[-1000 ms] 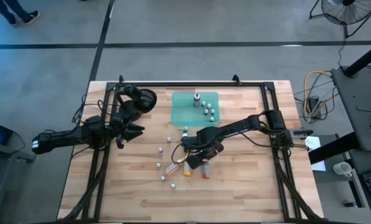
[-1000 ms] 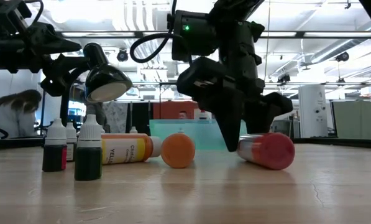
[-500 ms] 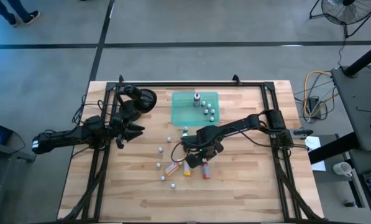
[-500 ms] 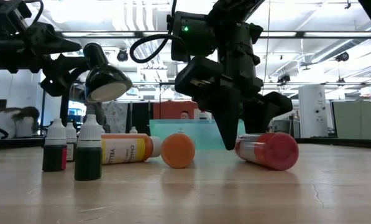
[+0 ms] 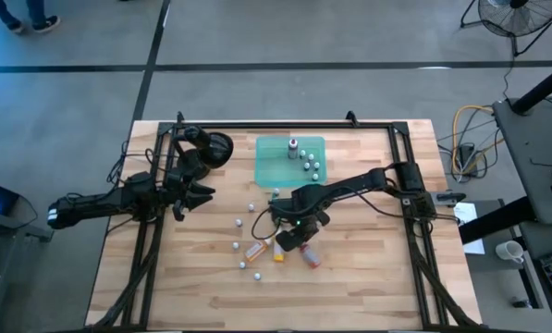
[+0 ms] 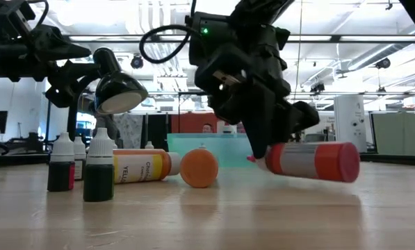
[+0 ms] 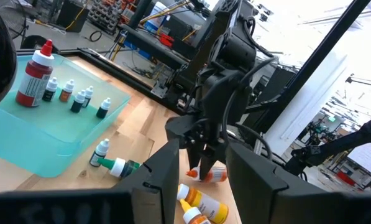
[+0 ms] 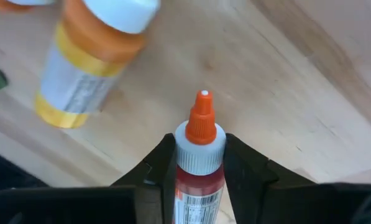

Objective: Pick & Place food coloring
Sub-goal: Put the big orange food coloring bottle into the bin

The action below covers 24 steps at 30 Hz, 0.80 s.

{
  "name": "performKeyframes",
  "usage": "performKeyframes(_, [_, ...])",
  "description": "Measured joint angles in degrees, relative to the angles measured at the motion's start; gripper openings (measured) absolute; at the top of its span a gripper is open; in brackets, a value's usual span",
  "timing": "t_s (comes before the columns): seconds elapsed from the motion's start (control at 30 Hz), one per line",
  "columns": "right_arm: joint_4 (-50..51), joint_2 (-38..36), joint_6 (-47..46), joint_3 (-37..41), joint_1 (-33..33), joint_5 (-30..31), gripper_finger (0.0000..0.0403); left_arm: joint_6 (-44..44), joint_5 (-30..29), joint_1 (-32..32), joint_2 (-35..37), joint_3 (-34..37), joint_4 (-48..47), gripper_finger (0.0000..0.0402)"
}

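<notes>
Mid-table | right gripper fingers pinch red bottle (orange tip) | lifted off wood

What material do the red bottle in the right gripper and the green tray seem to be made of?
Red bottle: probably plastic, a see-through body showing red liquid, a ribbed white collar and a matte orange tip. Green tray: likely translucent plastic, its colour pale and glassy.

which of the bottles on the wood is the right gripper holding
The red bottle: the right gripper is shut on its neck end, lifting it tilted. The orange-yellow bottle lies free on its side, and the small green bottle stands upright untouched.
</notes>
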<state>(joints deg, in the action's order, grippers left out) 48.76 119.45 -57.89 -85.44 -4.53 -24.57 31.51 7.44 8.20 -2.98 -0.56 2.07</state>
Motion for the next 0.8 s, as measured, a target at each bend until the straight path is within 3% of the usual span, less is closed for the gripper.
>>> performKeyframes(0.13, [0.29, -0.01, 2.71, -1.78, 0.42, 1.5, 0.0093, 0.01, -0.01, 0.01, 0.0, 0.0, -0.02, 0.0106])
performKeyframes(0.23, [0.37, -0.67, 5.17, -3.92, 0.43, 7.85, 0.0093, 0.02, 0.0, 0.05, 0.0, 0.0, 0.0, 0.0106])
performKeyframes(0.33, [0.27, -2.61, 8.89, -6.1, 0.18, 18.51, 0.0092, 0.0, -0.01, 0.05, -0.01, 0.0, -0.01, 0.0106])
performKeyframes(0.53, [-1.55, -7.82, 14.26, -6.33, -4.38, 48.56, 0.0092, 0.0, -0.02, 0.03, -0.02, -0.01, 0.0, 0.0106])
performKeyframes(0.63, [-1.65, -8.73, 10.25, -4.88, -7.39, 59.17, 0.0092, 0.0, 0.0, 0.03, -0.02, -0.02, 0.0, 0.0106])
performKeyframes(0.8, [-1.69, -8.82, -5.23, -0.64, -11.36, 69.65, 0.0092, 0.01, -0.01, 0.03, -0.01, 0.0, 0.0, 0.0106])
